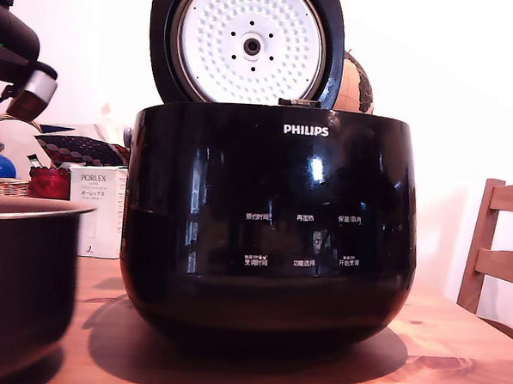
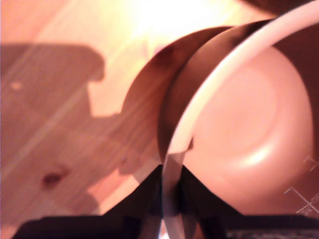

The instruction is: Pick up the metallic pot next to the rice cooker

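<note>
Wooden table under white wall; ext. view: cooker sits centre, glossy black w/ PHILIPS logo, lid up showing white dimpled plate. Pot at ext. view's left edge, near cooker, partly cut off. Box marked PORLEX behind, chair at right. Wrist view: gripper fingers pinched onto pot rim, one inside, one outside; pale inner bowl visible; table beneath.
</note>
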### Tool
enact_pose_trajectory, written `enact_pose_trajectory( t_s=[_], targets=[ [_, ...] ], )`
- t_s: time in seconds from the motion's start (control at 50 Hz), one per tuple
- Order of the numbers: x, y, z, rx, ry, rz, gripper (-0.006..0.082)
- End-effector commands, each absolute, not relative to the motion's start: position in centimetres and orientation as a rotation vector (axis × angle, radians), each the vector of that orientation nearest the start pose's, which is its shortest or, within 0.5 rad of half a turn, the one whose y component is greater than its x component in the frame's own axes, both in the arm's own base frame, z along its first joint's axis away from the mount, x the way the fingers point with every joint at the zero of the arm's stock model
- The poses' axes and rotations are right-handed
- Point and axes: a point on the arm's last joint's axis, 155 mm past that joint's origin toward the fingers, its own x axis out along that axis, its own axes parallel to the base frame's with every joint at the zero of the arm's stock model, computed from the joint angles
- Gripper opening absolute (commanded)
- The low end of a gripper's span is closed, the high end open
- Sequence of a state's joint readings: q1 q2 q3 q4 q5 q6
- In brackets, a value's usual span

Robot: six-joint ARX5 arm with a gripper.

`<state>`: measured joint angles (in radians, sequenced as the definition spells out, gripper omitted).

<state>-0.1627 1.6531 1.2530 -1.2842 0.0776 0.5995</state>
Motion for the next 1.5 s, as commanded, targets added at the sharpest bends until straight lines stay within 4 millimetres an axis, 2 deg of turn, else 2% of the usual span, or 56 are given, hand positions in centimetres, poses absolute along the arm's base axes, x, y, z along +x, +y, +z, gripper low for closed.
enact_pose_trajectory(
  t_s=[0.0, 0.28, 0.64, 0.9, 1.22, 1.48],
  targets=[
    [25.9, -5.4, 8.4, 0.536, 1.555, -0.671, -0.0024],
    [26.1, -5.4, 10.3, 0.546, 1.478, -0.653, -0.0024],
    [25.5, -5.4, 11.3, 0.538, 1.473, -0.649, -0.0024],
    [26.1, -5.5, 13.0, 0.539, 1.433, -0.637, -0.0024],
    [26.4, -6.5, 14.9, 0.46, 1.38, -0.618, -0.0024],
    [26.4, -6.4, 16.2, 0.357, 1.342, -0.591, -0.0024]
  ],
)
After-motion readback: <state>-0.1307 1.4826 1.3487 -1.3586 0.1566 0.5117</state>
